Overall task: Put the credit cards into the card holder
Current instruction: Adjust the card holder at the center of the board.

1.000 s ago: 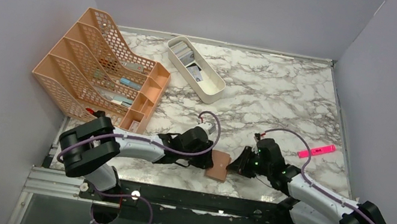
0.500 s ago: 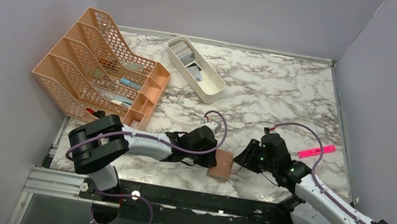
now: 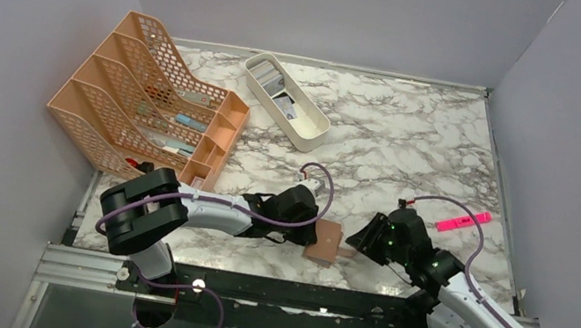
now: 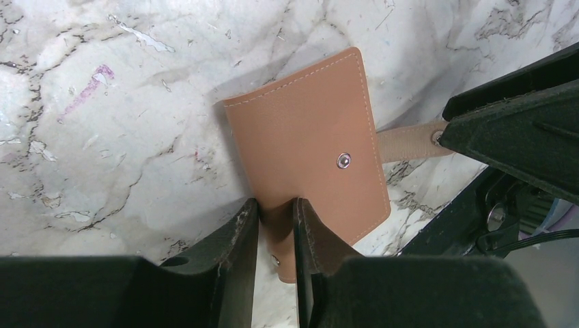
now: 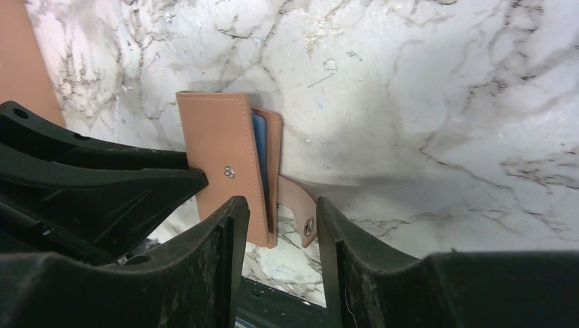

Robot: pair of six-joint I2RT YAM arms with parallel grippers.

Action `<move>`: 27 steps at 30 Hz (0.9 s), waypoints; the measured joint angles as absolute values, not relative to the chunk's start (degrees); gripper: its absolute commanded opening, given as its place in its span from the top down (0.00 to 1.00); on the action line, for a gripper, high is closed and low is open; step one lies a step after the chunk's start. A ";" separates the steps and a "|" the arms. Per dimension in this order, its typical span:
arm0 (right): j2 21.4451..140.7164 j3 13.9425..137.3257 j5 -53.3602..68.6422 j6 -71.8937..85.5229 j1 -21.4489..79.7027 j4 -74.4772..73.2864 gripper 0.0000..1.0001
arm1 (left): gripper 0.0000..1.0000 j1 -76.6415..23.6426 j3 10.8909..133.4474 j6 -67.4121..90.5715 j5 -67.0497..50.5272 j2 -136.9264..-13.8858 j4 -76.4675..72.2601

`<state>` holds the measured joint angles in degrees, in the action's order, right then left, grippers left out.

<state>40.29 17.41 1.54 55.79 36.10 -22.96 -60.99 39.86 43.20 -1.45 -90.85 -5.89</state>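
**Your left gripper (image 4: 274,210) pinches the card holder (image 4: 307,143)**

It clamps one edge of the tan holder, at the table's (image 3: 414,149) near edge. Your right gripper (image 5: 280,205) stands spread, just beside the holder; a blue card (image 5: 259,154) shows inside.

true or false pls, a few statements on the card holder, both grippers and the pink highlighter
1. The left gripper pinches the card holder. True.
2. The right gripper clamps the holder's strap. False: its jaws stand open and hold nothing.
3. A blue card shows inside the holder. True.
4. The pink highlighter lies in the white tray. False: it lies on the marble table, near the right arm.
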 measured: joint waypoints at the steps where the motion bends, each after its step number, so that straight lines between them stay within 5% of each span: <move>1: 39.99 17.41 1.32 56.21 36.10 -23.55 0.48 | 0.75 -60.99 39.86 43.16 -1.45 -90.83 -5.89; 9: 38.22 17.41 -0.27 58.61 36.10 -26.68 0.43 | 0.75 -61.17 39.86 42.24 -1.48 -90.61 -5.87; 18: 36.36 14.09 3.18 59.37 36.10 -22.28 0.68 | 0.76 -61.21 39.86 41.52 -1.87 -90.54 -5.91; 27: 37.39 12.40 7.29 57.39 36.10 -15.40 0.69 | 0.75 -61.23 39.86 41.30 -2.00 -90.54 -5.96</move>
